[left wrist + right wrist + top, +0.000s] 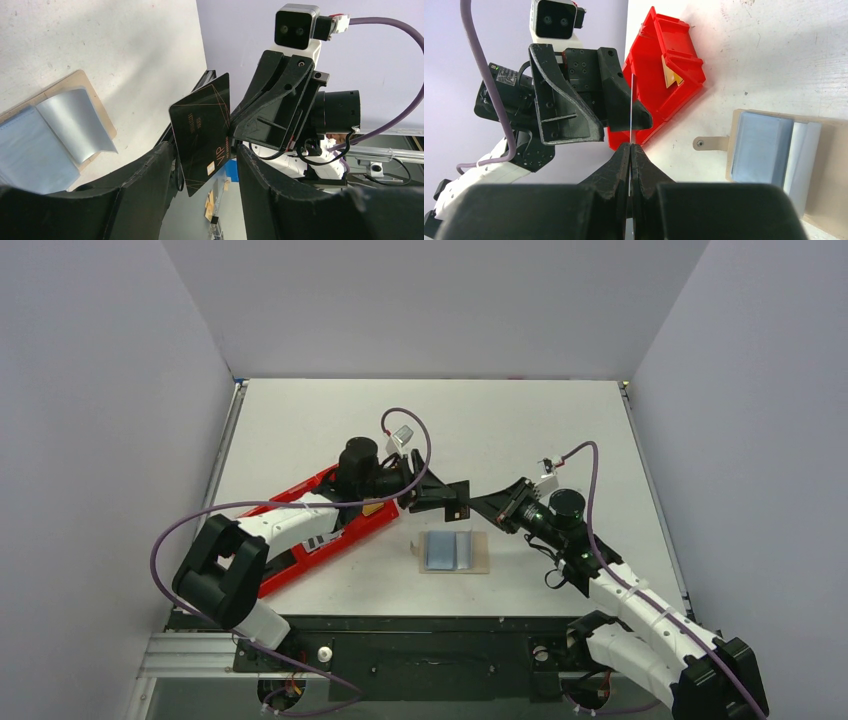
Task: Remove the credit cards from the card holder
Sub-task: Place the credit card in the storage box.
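The tan card holder (pixel 482 558) lies open on the table near the front. In it are light blue plastic sleeves, one paler leaf lifted and curled. They also show in the right wrist view, the blue stack (pixel 760 148) beside the raised pale leaf (pixel 805 152). Above the table my right gripper (pixel 487 505) is shut on a black card with gold "VIP" print (pixel 202 131), seen edge-on in the right wrist view (pixel 630 107). My left gripper (pixel 205 155) is open, its fingers either side of that card without touching it.
A long red plastic tray (pixel 300 558) lies left of the holder, under the left arm, with a yellowish card (pixel 671 76) in it. The holder's small tab (pixel 710 144) points toward the tray. Grey walls stand on three sides.
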`<state>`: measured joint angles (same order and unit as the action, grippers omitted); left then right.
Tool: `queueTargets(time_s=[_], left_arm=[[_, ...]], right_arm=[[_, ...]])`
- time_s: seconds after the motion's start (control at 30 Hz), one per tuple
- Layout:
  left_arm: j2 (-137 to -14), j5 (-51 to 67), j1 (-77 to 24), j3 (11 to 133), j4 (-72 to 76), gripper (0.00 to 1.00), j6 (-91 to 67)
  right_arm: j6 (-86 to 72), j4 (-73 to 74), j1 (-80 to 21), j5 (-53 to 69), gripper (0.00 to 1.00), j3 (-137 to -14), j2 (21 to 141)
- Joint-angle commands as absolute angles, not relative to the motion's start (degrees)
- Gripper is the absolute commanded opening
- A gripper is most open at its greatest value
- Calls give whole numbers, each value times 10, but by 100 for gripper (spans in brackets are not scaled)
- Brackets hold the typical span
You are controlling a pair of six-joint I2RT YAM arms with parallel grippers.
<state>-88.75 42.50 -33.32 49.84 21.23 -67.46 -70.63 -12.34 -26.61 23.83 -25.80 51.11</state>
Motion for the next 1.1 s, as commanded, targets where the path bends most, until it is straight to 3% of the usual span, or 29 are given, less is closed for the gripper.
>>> queueTargets(time_s=[0.0, 0.3, 0.43, 0.63, 0.77, 0.83, 0.87, 0.93, 1.0, 1.07], left_arm=[[-885, 433, -335, 495, 231, 47, -665], [-884, 443, -336, 496, 250, 47, -679], [-890, 451, -337, 493, 279, 43, -697], [-890, 453, -337, 488, 295, 25, -710], [-889, 452, -338, 487, 296, 2, -710], [-888, 449, -339, 487, 287, 0, -705], [-887, 444, -339, 487, 276, 0, -701], [-881, 436, -339, 488, 253, 0, -689], [-871, 422, -338, 488, 223, 0, -673], [-857, 401, -337, 490, 179, 0, -641]], right_arm=[[-710, -140, -264, 239, 0, -277, 498], [-724, -181, -266, 254, 0, -269, 522], [-731, -194, -268, 257, 0, -266, 531], [-723, -190, -269, 256, 0, -261, 536], [-702, -166, -269, 249, 0, -267, 537], [-686, -142, -270, 242, 13, -274, 536], [-680, -121, -271, 235, 31, -277, 533], [-657, -82, -272, 219, 53, -288, 527], [-634, -42, -273, 199, 66, -300, 524], [-613, 2, -273, 181, 72, -316, 525]])
